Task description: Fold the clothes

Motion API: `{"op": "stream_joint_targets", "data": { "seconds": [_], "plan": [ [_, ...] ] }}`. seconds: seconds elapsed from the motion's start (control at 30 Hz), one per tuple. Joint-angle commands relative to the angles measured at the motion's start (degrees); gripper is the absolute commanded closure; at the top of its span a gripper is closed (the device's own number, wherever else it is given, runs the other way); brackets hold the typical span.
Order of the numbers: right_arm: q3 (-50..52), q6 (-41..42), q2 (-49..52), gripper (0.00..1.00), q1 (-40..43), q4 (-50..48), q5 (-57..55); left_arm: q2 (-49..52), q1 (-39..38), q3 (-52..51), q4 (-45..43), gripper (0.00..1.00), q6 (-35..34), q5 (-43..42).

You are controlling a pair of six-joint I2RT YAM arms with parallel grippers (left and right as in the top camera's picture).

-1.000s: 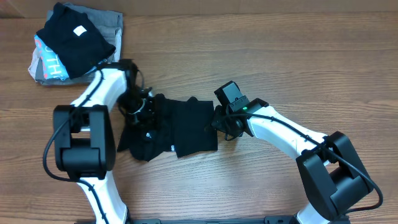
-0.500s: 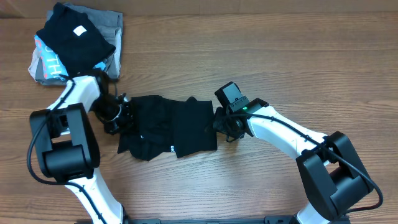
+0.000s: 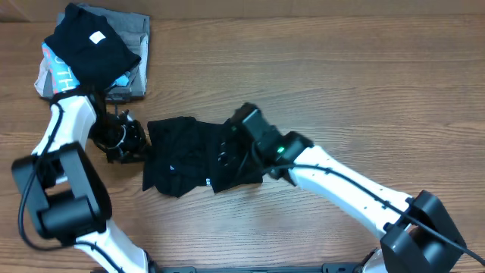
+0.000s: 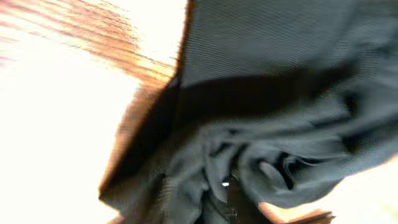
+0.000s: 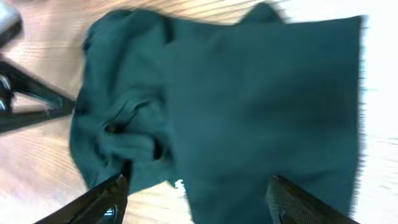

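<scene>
A brown wood-grain tabletop (image 3: 356, 68) runs open to the right and far side. The black soft collared shirt (image 3: 186, 155) lies rumpled left of centre. The right gripper (image 5: 196, 186) hangs above it, jaws spread wide and holding nothing. The left gripper (image 3: 125, 142) sits just beside the shirt's left edge, and I cannot tell how far it is open. A stack of folded black, grey and light-blue garments (image 3: 91, 53) fills the far left corner.

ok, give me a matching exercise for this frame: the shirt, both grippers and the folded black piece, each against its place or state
1 black shirt
2 folded black piece with white label
3 left gripper
4 right gripper

a atop the folded pile, far-left corner
b above the shirt, fingers spread wide
c lying rumpled, partly folded over
d beside the shirt's left edge

Pairs: 1-c, 2-a, 3-d, 4-b
</scene>
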State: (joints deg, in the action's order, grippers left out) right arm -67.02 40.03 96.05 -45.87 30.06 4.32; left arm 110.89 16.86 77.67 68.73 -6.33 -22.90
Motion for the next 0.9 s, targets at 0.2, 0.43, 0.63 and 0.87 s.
{"op": "stream_joint_targets", "data": {
  "seconds": [0.2, 0.43, 0.63, 0.87],
  "plan": [
    [-0.68, -1.03, 6.34, 0.27, -6.99, -2.12, -10.54, -2.89, -0.39, 1.22, 0.44, 0.60, -0.52, -0.68],
    [-1.01, -0.17, 8.50, 0.30, -9.16, -3.56, -14.80, -2.89, -0.39, 1.22, 0.81, 0.60, -0.52, -0.68],
    [-1.01, -0.24, 9.25, 0.31, -10.99, -4.50, -18.18, -2.89, -0.39, 1.22, 1.07, 0.59, -0.50, -0.66],
    [-1.20, -0.87, 10.51, 0.30, -14.99, -6.91, -22.47, -2.89, -0.39, 1.22, 1.16, 0.59, -0.50, -0.68]
  ]
}}
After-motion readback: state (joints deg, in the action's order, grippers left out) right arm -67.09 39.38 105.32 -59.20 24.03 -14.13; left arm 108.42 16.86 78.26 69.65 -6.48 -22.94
